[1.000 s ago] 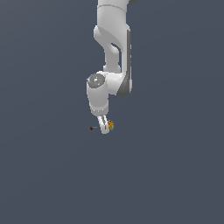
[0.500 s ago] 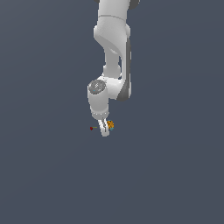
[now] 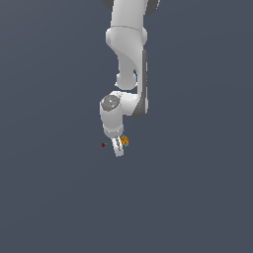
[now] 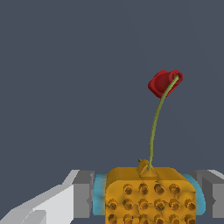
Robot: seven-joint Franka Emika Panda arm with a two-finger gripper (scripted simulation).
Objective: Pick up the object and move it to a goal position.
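1. No brand, label or readable writing shows in either view: the white Franka arm [image 3: 126,64] hangs over a plain slate-grey ground.
2. The end effector [image 3: 118,146] has its open fingers around the object [image 3: 124,141], an orange-yellow speckled lump with small cyan flecks. In the exterior view the lump sits against the white fingers [image 3: 117,147] on the exterior view's right side.
3. From the wrist camera, the object [image 4: 150,195] fills the space between the two grey finger pads [image 4: 83,192], with cyan edges showing on both of its sides, the pads not yet closed on them. Rows of small round studs cover its orange face.
4. A thin olive-green stem [image 4: 154,131] rises from the top of the lump in the wrist view and curves to a dark-red tip [image 4: 164,82].
5. In the exterior view a tiny dark-red dot [image 3: 103,145] lies near the end effector on the exterior view's left, apart from the fingers.
6. Compared with half a second ago, the arm has moved down toward the object; the lump lies still between the fingers and the red dot sits in the same spot beside them.
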